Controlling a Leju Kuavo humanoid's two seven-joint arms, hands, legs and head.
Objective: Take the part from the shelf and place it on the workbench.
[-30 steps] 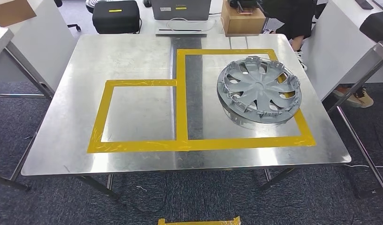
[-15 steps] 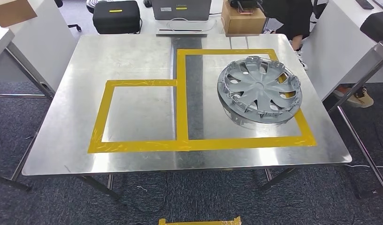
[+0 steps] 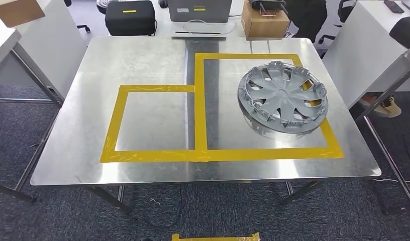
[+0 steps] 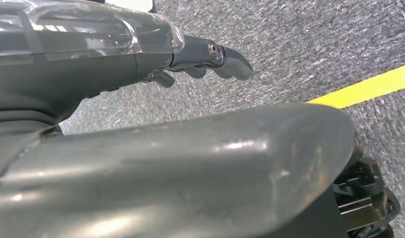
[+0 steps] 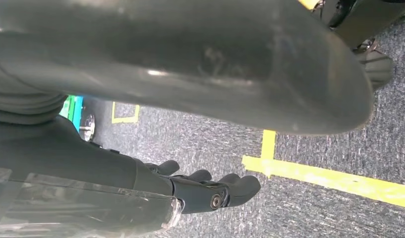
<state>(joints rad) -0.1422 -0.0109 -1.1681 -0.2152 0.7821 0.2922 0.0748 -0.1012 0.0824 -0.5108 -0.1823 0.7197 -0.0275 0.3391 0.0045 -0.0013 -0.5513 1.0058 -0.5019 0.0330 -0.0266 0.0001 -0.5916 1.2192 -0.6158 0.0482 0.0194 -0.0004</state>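
The part, a grey plastic wheel cover [image 3: 283,98], lies flat on the steel workbench [image 3: 142,60], inside the larger yellow tape rectangle [image 3: 266,153] toward its right side. The smaller taped square [image 3: 152,120] to its left holds nothing. My left hand [image 4: 156,148] hangs over grey carpet, its dark fingers [image 4: 210,59] stretched out and holding nothing. My right hand [image 5: 190,74] also hangs above the carpet, fingers [image 5: 215,191] apart and empty.
Behind the workbench stand a black case [image 3: 130,17], a laptop [image 3: 199,10] and a cardboard box [image 3: 266,22]. White tables flank it on both sides. A person's shoe [image 3: 384,105] is on the floor at the right. Yellow tape [image 3: 215,237] marks the carpet in front.
The whole picture has shifted slightly to the right, so the camera moved. The wheel cover keeps its place inside the tape.
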